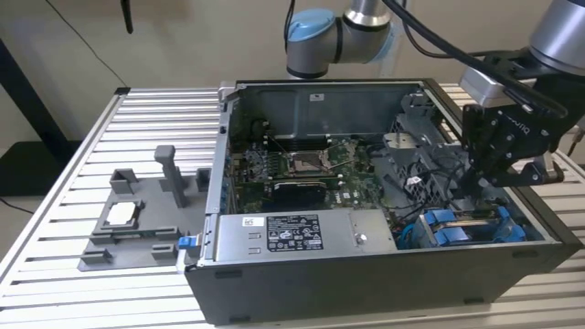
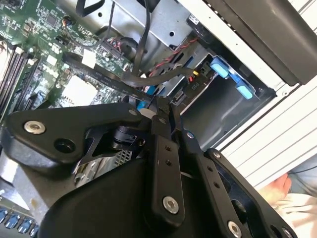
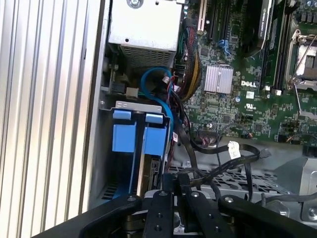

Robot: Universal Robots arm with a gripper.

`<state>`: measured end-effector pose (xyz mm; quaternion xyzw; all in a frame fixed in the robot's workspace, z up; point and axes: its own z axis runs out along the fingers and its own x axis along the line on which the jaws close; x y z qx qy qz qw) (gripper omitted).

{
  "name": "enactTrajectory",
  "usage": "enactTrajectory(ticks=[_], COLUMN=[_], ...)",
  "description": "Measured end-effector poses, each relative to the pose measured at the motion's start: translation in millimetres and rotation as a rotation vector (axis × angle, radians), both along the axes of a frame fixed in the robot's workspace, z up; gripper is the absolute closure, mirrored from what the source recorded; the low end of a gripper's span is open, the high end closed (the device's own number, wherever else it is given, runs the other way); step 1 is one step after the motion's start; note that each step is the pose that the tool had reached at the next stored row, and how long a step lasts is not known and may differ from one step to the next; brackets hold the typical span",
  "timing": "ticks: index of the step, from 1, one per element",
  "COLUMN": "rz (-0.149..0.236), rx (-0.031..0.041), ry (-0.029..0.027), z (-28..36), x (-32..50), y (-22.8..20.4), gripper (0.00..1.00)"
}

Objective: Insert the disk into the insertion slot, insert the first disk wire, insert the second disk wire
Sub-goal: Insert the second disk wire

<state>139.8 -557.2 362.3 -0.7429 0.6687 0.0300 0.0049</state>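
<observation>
The silver-grey flat disk with bright blue plastic edges (image 3: 154,141) is sitting down inside the boxy grey metal insertion slot (image 3: 130,105), in a corner of the open dark computer case (image 1: 384,288). The black metal gripper (image 3: 177,184) is hanging just beside it, with its two fingers pressing close together. Thin black wires (image 3: 218,171) are running right by the fingertips, and I cannot tell if one is pinched between them. The slot is hiding most of the disk, so just its blue top and a thin edge are showing.

Slatted metal table (image 1: 155,116), open computer case (image 1: 366,288) on it, grey plastic tray (image 1: 128,241) just beside the case
</observation>
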Motion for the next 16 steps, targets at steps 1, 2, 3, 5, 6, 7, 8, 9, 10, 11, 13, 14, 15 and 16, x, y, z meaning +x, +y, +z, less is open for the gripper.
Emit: enactTrajectory(ticks=[1,2,3,5,6,7,8,9,10,11,13,14,15,16], rz=[0.0,0.0,0.0,-0.001,-0.004,-0.007,-0.011,-0.016,-0.023,-0.03,-0.047,-0.057,-0.066,-0.072], rx=[0.0009,0.0016,0.002,0.0026,0.0026,0.0027,0.0026,0.0028,0.0027,0.0027,0.003,0.003,0.003,0.0031], ry=[0.001,0.0018,0.0023,0.0031,0.0041,0.0054,0.0073,0.0095,0.0118,0.0143,0.021,0.0217,0.0219,0.0218], z=[-0.3,-0.5,-0.7,-1.3,-1.5,-1.7,-2.0,-2.4,-2.8,-3.4,-4.9,-5.9,-6.7,-7.4], x=[0.8,1.8,2.9,4.3,4.3,4.3,4.4,4.4,4.4,4.4,4.4,4.4,4.4,4.5], y=[-1.0,-2.0,-3.1,-5.0,-5.9,-6.7,-7.5,-8.3,-8.9,-9.4,-10.0,-10.2,-10.3,-10.4], gripper=[0.84,0.84,0.84,0.84,0.84,0.84,0.84,0.84,0.84,0.84,0.84,0.84,0.84,0.84])
